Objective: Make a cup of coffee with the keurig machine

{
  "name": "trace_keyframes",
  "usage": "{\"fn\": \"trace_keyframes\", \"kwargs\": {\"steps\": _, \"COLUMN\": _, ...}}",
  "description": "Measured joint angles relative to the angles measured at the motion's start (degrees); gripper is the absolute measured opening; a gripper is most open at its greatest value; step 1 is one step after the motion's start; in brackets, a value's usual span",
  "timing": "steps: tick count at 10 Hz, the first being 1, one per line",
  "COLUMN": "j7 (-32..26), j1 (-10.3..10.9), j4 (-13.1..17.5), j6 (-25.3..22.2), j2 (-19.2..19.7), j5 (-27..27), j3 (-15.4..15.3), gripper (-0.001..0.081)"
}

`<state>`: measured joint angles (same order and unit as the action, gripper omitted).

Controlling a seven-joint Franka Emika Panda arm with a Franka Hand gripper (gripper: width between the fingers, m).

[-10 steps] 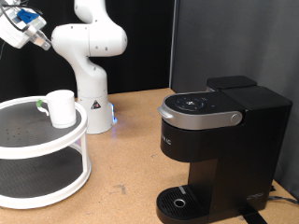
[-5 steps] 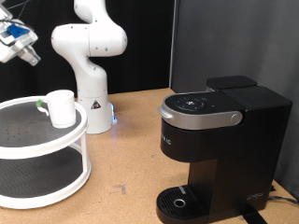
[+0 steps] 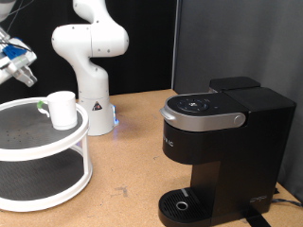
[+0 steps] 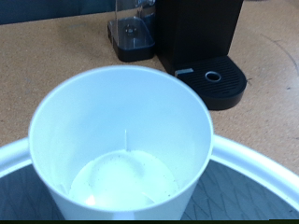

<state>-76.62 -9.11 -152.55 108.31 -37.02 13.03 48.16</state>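
We see the gripper (image 3: 23, 76) at the far left edge of the exterior view, up in the air above the two-tier round shelf (image 3: 57, 142), and we cannot tell whether its fingers are spread or pressed together, since they are small and partly cut off there. It holds nothing that we can make out.

The cup (image 3: 62, 109) stands upright on the shelf's top tier, near that tier's right rim, to the lower right of the gripper and apart from it. In the wrist view the cup (image 4: 121, 140) fills most of the frame, and we look straight into its white inside, with the shelf's rim (image 4: 262, 173) curving round it.

The coffee machine (image 3: 222, 151) sits on the wooden table (image 3: 133, 161) at the exterior view's right, well apart from the shelf. Its lid is down, and the round drip tray (image 3: 180, 203) at its foot carries no cup. The wrist view shows the machine (image 4: 201, 37) beyond the cup.
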Motion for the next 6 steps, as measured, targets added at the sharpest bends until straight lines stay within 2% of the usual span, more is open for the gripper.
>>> {"fn": "trace_keyframes", "kwargs": {"steps": 3, "j7": -1.4, "j1": 2.0, "j4": -1.6, "j6": 3.3, "j2": 3.1, "j5": 0.1, "j3": 0.2, "gripper": 0.0001}}
{"fn": "trace_keyframes", "kwargs": {"steps": 6, "j7": -3.6, "j1": 2.8, "j4": -2.7, "j6": 3.9, "j2": 3.8, "j5": 0.7, "j3": 1.5, "gripper": 0.0001}}
